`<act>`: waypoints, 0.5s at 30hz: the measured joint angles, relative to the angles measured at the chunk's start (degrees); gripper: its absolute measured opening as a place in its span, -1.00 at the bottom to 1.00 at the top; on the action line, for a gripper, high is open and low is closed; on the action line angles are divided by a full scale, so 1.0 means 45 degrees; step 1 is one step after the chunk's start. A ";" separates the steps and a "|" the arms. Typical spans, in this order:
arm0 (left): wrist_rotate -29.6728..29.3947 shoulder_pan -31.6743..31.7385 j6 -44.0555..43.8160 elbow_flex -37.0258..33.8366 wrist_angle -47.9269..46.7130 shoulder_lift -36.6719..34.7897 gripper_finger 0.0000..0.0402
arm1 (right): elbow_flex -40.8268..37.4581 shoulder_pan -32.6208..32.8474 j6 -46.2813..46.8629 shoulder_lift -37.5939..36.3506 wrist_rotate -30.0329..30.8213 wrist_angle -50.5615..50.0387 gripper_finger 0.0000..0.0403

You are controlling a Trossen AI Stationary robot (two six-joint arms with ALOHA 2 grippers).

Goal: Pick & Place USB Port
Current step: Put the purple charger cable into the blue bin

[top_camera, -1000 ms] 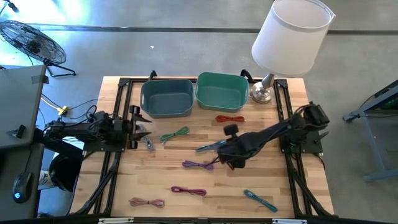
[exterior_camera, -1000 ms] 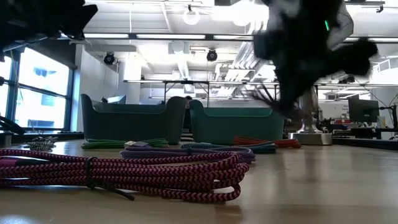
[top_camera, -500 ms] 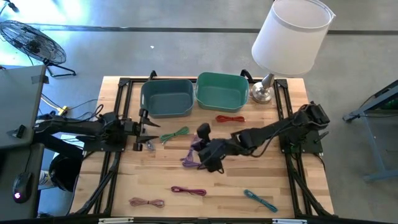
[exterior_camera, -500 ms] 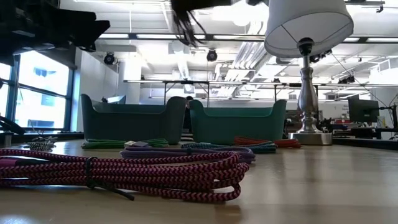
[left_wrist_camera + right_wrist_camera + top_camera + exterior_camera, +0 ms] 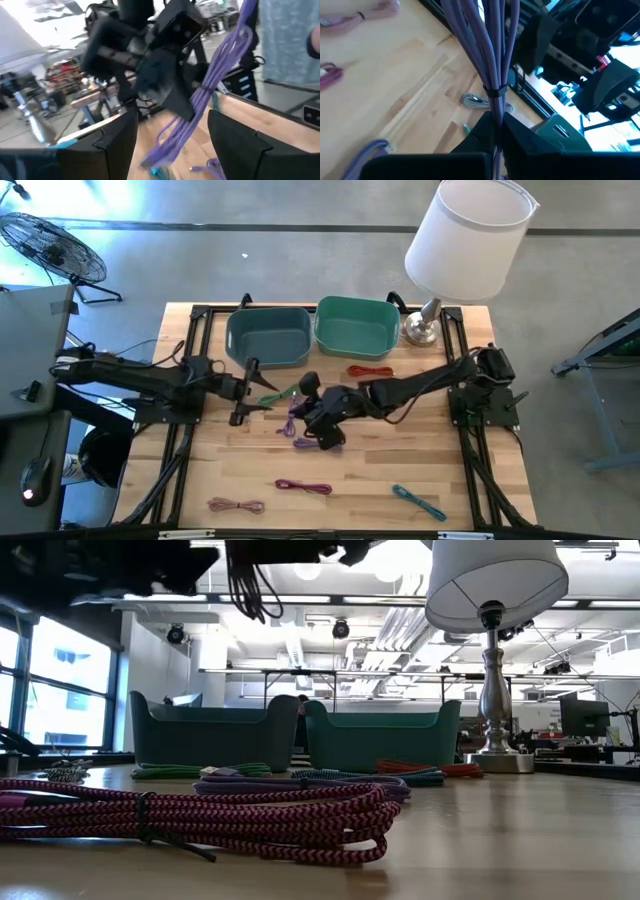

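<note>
- Right claw (image 5: 312,408) grips the purple cable (image 5: 490,60) bundle, lifted above the counter (image 5: 480,490) centre.
- Left claw (image 5: 262,390), fingers spread, faces it, just beside.
- Green cable (image 5: 283,394) lies between them; another purple cable (image 5: 305,444) beneath.
- Blue bin (image 5: 267,336) and green bin (image 5: 358,326) stand behind.

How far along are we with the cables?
Nothing visibly binned: the blue bin and green bin look empty from above. In hand: the right hand holds the purple cable lifted, the left hand open facing it. Left: the pink cable, tan cable, teal cable and red cable on the table.
</note>
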 joint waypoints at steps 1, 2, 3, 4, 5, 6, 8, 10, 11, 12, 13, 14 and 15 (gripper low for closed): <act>0.0283 0.0000 0.0007 0.0229 0.0028 0.0365 0.19 | 0.0044 -0.0010 -0.0130 0.0026 0.0041 -0.0004 -0.96; 0.0579 0.0000 0.0007 0.0430 0.0012 0.0756 0.19 | 0.0083 -0.0015 -0.0190 0.0040 0.0046 -0.0005 -0.96; 0.0872 0.0000 0.0007 0.0613 -0.0030 0.1110 0.19 | 0.0122 -0.0015 -0.0182 0.0044 0.0095 -0.0046 -0.96; 0.1167 0.0000 0.0003 0.0795 -0.0044 0.1453 0.19 | 0.0176 -0.0007 -0.0116 0.0045 0.0138 -0.0073 -0.96; 0.1459 0.0000 -0.0006 0.0998 -0.0030 0.1780 0.19 | 0.0213 -0.0005 -0.0044 0.0045 0.0151 -0.0053 -0.96; 0.1753 0.0000 -0.0016 0.1186 -0.0011 0.2082 0.19 | 0.0224 -0.0005 -0.0018 0.0045 0.0168 -0.0018 -0.96; 0.2173 0.0000 -0.0039 0.1551 -0.0019 0.2693 0.19 | 0.0224 -0.0045 0.0003 0.0045 0.0178 -0.0086 -0.96; 0.2463 0.0000 -0.0050 0.1885 -0.0035 0.3247 0.19 | 0.0202 -0.0103 0.0121 0.0045 0.0120 -0.0230 -0.96; 0.2619 0.0005 -0.0050 0.2045 -0.0028 0.3468 0.19 | 0.0206 -0.0116 0.0179 0.0045 0.0099 -0.0323 -0.96; 0.2762 0.0010 -0.0052 0.2207 -0.0030 0.3635 0.19 | 0.0201 -0.0125 0.0284 0.0045 0.0086 -0.0371 -0.96; 0.2907 0.0010 -0.0050 0.2344 -0.0030 0.3767 0.19 | 0.0201 -0.0148 0.0389 0.0045 0.0046 -0.0435 -0.96; 0.3079 0.0010 -0.0051 0.2469 -0.0030 0.3881 0.19 | 0.0201 -0.0171 0.0468 0.0045 0.0031 -0.0514 -0.96; 0.3199 0.0010 -0.0064 0.2579 -0.0030 0.3978 0.19 | 0.0201 -0.0177 0.0534 0.0045 0.0036 -0.0601 -0.96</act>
